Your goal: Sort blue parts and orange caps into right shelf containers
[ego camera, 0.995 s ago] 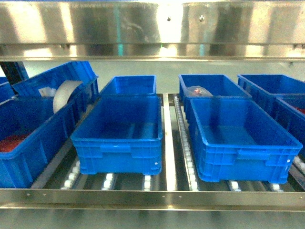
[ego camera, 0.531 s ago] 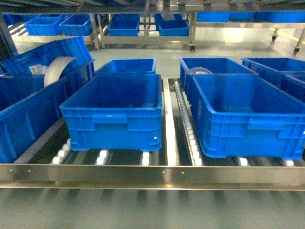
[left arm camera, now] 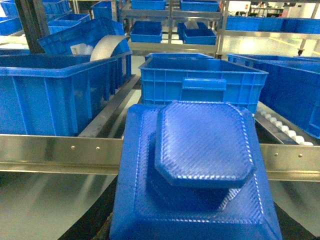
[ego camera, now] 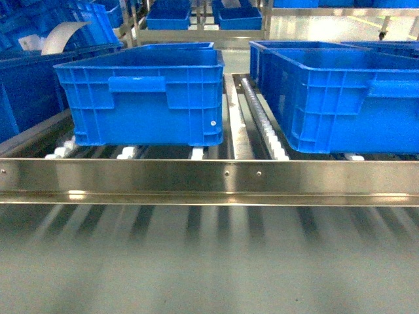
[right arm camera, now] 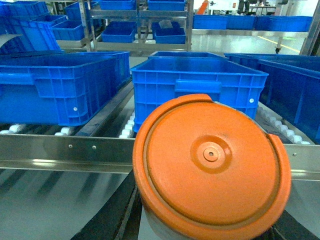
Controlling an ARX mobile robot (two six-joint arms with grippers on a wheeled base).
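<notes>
Head view is basically all shelf right now: a steel rail [ego camera: 209, 180] across the front, and just behind it two blue crates on the rollers, the left crate [ego camera: 145, 98] and the right crate [ego camera: 340, 95], with a roller strip [ego camera: 262, 124] between them. No arm shows up in that view at all. The wrist cams have the cargo: the left one is filled by a blue part [left arm camera: 195, 170], a squarish textured piece with a raised octagon on top, sitting low in front of the rail, and the right one by an orange cap [right arm camera: 210, 165], big round disc with a little hub in the middle, also on the near side of the rail. Can't tell what either set of jaws is doing, they're hidden behind the pieces, so presumably each is carried but I can't confirm the grip. My read is this is the carry/approach step, nothing dropped yet. Next move needs each piece lifted over the rail and above the correct crate's rim before letting go. From this low angle I can't see inside either crate behind the rail.
</notes>
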